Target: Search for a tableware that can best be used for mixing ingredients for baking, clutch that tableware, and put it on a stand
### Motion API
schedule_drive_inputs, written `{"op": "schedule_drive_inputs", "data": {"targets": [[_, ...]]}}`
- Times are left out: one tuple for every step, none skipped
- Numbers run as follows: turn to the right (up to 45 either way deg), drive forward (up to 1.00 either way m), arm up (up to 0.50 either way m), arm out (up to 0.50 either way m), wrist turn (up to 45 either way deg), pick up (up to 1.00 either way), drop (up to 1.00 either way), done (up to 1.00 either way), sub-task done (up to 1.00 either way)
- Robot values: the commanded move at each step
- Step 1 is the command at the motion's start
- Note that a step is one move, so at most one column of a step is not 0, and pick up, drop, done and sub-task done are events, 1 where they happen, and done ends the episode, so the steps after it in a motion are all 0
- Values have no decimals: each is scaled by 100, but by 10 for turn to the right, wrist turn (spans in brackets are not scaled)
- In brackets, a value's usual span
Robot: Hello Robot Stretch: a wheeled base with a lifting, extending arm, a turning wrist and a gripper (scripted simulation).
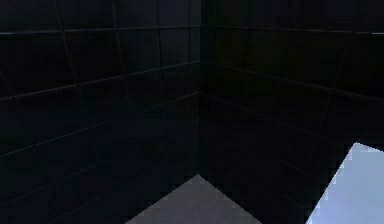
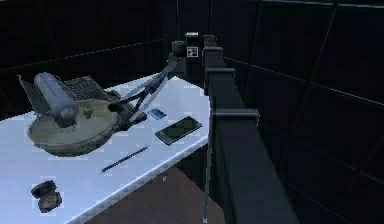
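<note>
Ahead, dark tiled walls (image 1: 100, 80) are seen meeting in a corner in the forward view, with a wedge of grey floor (image 1: 190, 200) at the bottom and a pale surface (image 1: 360, 190) at the lower right edge.

In the arm side view a white table (image 2: 120, 178) is spread across the left half, set against the same dark walls. The arm (image 2: 235, 140) is seen as a dark bar running along the table's right edge from near to far, and two white marked squares (image 2: 190, 47) are carried at its far end. From there the gripper (image 2: 135, 103) is stretched leftward and nearer, over the tabletop, so that its thin fingers (image 2: 150, 88) end at the right rim of the bowl (image 2: 75, 128).

The bowl, wide, shallow and olive-brown, is placed on the left part of the table, and a grey cylinder (image 2: 58, 98) is laid tilted across its far side. Whether the fingers are touching the bowl, how they are set, and whether anything is held cannot be told.

A dark phone (image 2: 178, 129) is laid flat right of the bowl, near the arm. A small blue flat item (image 2: 158, 113) is found just beyond it. A thin dark pen (image 2: 125, 159) is laid nearer, and a small dark object (image 2: 44, 192) is set at the near left corner.
</note>
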Motion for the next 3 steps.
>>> {"op": "schedule_drive_inputs", "data": {"targets": [[0, 0, 0, 0, -60, 0, 0, 0, 0], [0, 0, 0, -48, 0, 0, 0, 0, 0], [-450, 0, 0, 0, 0, 0, 0, 0, 0]]}}
